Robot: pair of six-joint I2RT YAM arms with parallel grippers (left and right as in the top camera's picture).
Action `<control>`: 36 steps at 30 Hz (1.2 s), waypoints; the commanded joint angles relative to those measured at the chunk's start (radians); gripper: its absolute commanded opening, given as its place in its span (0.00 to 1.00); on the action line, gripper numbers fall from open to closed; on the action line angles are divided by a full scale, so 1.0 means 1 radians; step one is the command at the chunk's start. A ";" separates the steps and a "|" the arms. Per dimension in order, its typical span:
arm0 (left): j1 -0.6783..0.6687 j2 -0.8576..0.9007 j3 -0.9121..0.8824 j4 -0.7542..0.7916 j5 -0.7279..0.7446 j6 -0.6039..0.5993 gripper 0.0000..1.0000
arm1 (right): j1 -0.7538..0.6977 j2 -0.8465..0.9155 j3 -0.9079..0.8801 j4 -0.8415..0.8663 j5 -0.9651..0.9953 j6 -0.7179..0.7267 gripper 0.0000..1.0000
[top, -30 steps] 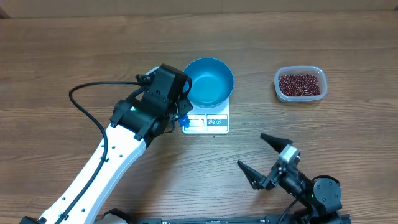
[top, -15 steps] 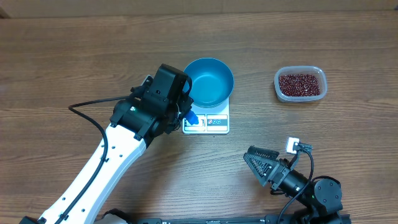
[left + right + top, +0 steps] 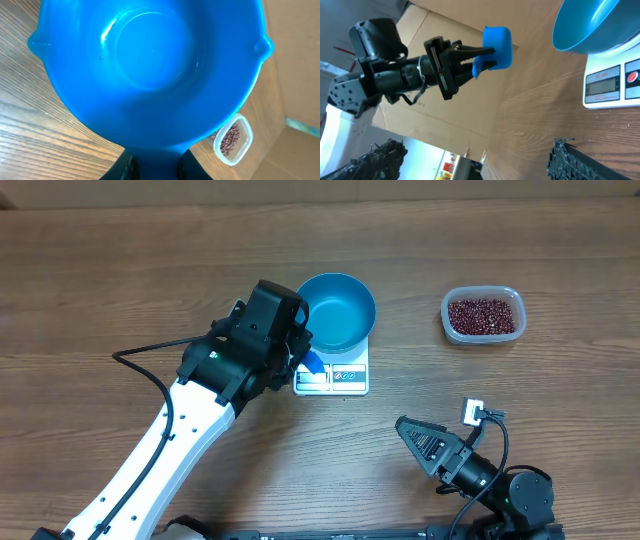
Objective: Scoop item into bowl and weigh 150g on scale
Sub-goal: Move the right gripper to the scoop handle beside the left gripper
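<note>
The blue bowl (image 3: 336, 310) sits empty on the white scale (image 3: 345, 377), whose display shows in the right wrist view (image 3: 614, 80) below the bowl (image 3: 592, 25). My left gripper (image 3: 306, 361) hovers at the bowl's near-left side, shut on a small blue scoop (image 3: 496, 46). The scoop's empty cup (image 3: 150, 60) fills the left wrist view, its handle between the jaws (image 3: 154, 167). The beans (image 3: 483, 315) lie in a clear tub (image 3: 512, 298) at the right. My right gripper (image 3: 428, 443) is well above the table near the front edge, turned on its side, open and empty (image 3: 470, 160).
The tub with beans also shows in the left wrist view (image 3: 230, 141), past the scoop. A cardboard wall (image 3: 450, 105) stands behind the left arm. The left arm's white link (image 3: 160, 450) crosses the table's front left.
My right gripper rolled from lying flat with fingers spread to standing on its side, its jaws a touch narrower. The left gripper edged slightly toward the bowl with the scoop.
</note>
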 commanded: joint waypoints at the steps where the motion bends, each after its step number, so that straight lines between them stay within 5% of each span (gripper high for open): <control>1: -0.005 -0.018 0.023 0.011 -0.008 -0.067 0.04 | -0.003 0.027 0.070 -0.019 0.005 -0.060 0.94; 12: -0.005 -0.018 0.023 0.012 -0.048 -0.115 0.04 | 0.022 0.491 0.365 -0.062 0.005 -0.345 0.90; 24: -0.005 -0.018 0.023 0.009 -0.044 -0.126 0.04 | 0.271 1.020 0.676 -0.071 0.201 -0.510 0.82; 36: -0.005 -0.018 0.023 0.007 -0.013 -0.126 0.04 | 0.380 1.186 0.742 0.026 0.367 -0.545 0.60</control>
